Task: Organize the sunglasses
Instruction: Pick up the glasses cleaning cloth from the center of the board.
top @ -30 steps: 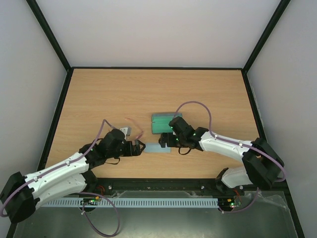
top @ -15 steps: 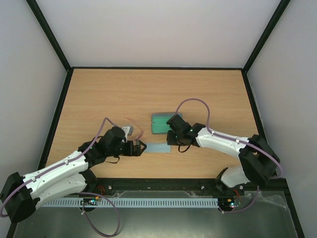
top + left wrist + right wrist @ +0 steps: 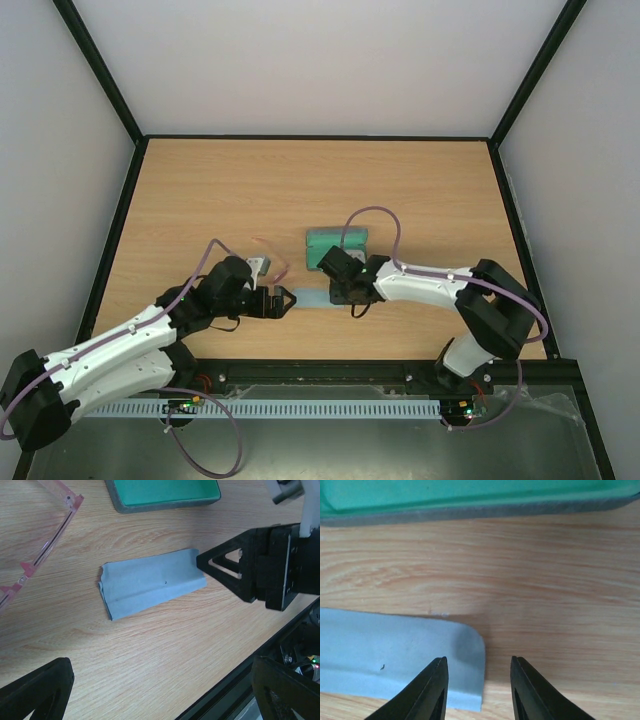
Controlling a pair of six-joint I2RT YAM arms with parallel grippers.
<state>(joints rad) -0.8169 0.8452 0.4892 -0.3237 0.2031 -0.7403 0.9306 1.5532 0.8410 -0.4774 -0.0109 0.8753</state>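
Observation:
The sunglasses (image 3: 50, 536), with a thin pinkish translucent frame, lie on the wood left of the case, seen in the top view as sunglasses (image 3: 274, 257) beside my left wrist. The open grey-blue case (image 3: 325, 244) shows its green inside. A folded light-blue cloth (image 3: 312, 298) lies in front of the case. My right gripper (image 3: 479, 680) is down at the cloth's right end, jaws narrowed but apart: one finger over the cloth (image 3: 395, 655), the other over bare wood. My left gripper (image 3: 160, 695) stands wide open just left of the cloth, holding nothing.
The table's black front rail (image 3: 235, 680) runs close under my left gripper. Black frame posts (image 3: 120, 200) border the wooden table (image 3: 300, 180) at both sides and the back.
My right gripper has slid left from the case's front to the cloth's right end, and its jaws have narrowed from wide open. The left arm has barely moved.

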